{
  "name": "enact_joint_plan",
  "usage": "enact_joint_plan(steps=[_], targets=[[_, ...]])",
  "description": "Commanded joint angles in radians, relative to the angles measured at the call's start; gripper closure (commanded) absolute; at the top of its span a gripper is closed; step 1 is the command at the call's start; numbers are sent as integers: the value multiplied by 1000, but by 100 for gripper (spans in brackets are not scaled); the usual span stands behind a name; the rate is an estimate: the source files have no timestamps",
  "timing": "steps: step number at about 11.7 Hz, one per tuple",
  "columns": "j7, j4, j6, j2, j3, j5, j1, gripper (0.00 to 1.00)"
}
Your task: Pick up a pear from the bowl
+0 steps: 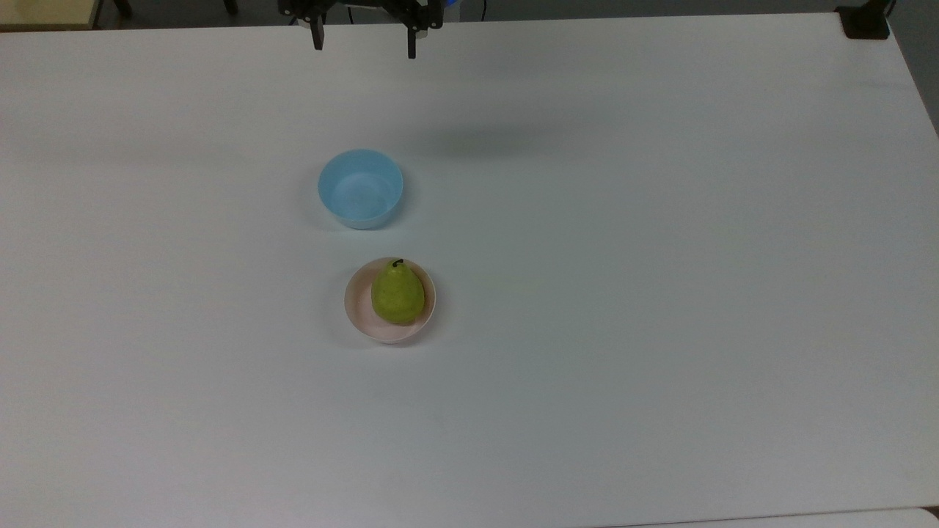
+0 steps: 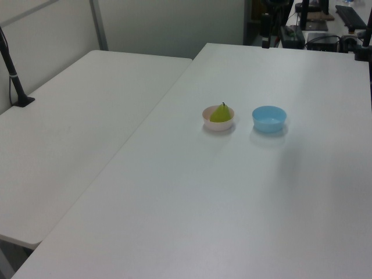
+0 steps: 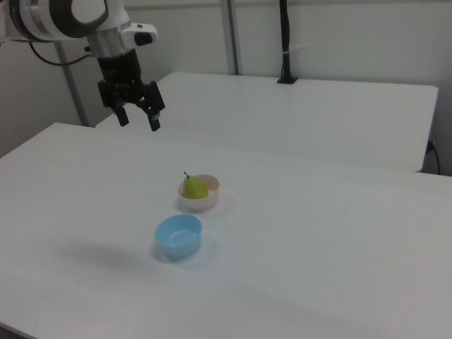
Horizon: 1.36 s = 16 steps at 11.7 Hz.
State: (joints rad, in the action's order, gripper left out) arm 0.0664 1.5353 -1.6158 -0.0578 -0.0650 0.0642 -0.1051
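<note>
In the top view, the pear (image 1: pixel 397 293) sits stem-up in the pink bowl (image 1: pixel 357 308), cradled against rolling; the tool (image 1: pixel 364 42), fingers apart, waits well beyond the blue bowl (image 1: pixel 360 188).

The left view shows the pear (image 2: pixel 220 113) beside that blue bowl (image 2: pixel 269 118).

In the right view, the tool (image 3: pixel 138 119) hangs high above the bench (image 3: pixel 318 247), well apart from the pear (image 3: pixel 194 187).

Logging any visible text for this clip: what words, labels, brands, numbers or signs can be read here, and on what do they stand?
None can be read.
The pear, the pink bowl, the blue bowl and the white table carry no print.
The gripper, jaws open, and the arm above it show no readable marking.
The dark equipment behind the table in the left view is too small to read.
</note>
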Motion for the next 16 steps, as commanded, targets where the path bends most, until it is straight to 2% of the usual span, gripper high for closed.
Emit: enact_joint_plan(steps=[1, 9, 11, 13, 16], targets=[[-14, -1, 36, 15, -12, 6, -4, 0], [-45, -9, 28, -5, -9, 3, -7, 0], [-79, -20, 17, -75, -4, 3, -10, 0], [-76, -58, -54, -143, -4, 3, -10, 0], [-74, -58, -160, -201, -4, 0, -8, 0]])
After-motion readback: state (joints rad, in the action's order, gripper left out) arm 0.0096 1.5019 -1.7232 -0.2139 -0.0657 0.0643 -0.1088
